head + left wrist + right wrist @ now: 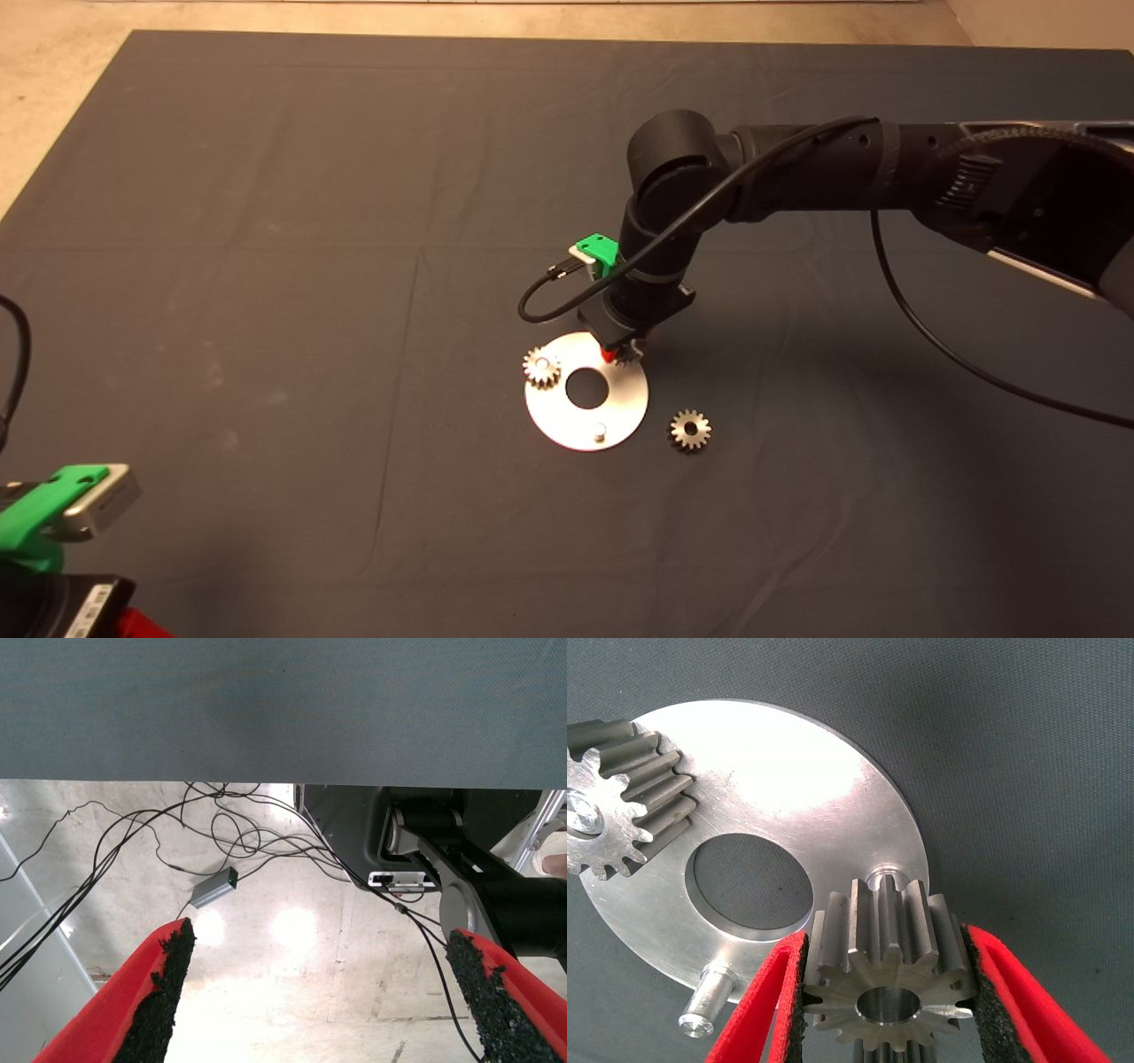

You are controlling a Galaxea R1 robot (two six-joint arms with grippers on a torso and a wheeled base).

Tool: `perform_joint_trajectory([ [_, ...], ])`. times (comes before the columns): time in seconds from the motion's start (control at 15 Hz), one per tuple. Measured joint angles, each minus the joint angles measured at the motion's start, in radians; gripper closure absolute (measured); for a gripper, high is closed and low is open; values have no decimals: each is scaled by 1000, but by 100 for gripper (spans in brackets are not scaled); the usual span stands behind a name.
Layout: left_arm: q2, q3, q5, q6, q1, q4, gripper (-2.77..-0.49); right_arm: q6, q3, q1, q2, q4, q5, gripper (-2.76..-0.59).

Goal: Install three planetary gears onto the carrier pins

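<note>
The white disc (620, 409) lies mid-mat. One planetary gear (541, 366) sits on the carrier pin at its left rim and shows again in the right wrist view (620, 802). My right gripper (623, 353) hovers over the disc's upper-right rim, shut on a second gear (886, 979). That gear is held just in front of a bare pin (883, 875), tilted and not seated on it. Another bare pin (600, 432) stands at the disc's near rim. A third gear (689, 431) lies loose on the mat, right of the disc. My left gripper (53, 514) is parked at the lower left, open.
The dark mat (266, 266) covers the table, with bare floor beyond its far edge. A black cable (930, 328) loops off the right arm above the mat. The left wrist view looks past the mat edge at floor cables (221, 828) and a small grey box (214, 889).
</note>
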Motion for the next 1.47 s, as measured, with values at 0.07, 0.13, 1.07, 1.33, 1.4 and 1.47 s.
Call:
perform_joint_trajectory([
  [0.07, 0, 0, 0, 0, 0, 0, -202, 0, 0, 0, -2, 0, 1, -106],
  [0.13, 0, 0, 0, 0, 0, 0, -202, 0, 0, 0, -5, -1, 1, -106],
  [1.07, 0, 0, 0, 3, 0, -9, -202, 0, 0, 0, -13, -1, 1, -106],
  [1.33, 0, 0, 0, 3, 0, -9, -202, 0, 0, 0, -13, -1, 1, -106],
  [1.4, 0, 0, 0, 3, 0, -9, -202, 0, 0, 0, -12, -1, 1, -106],
  [1.47, 0, 0, 0, 3, 0, -9, -202, 0, 0, 0, -11, -1, 0, -106],
])
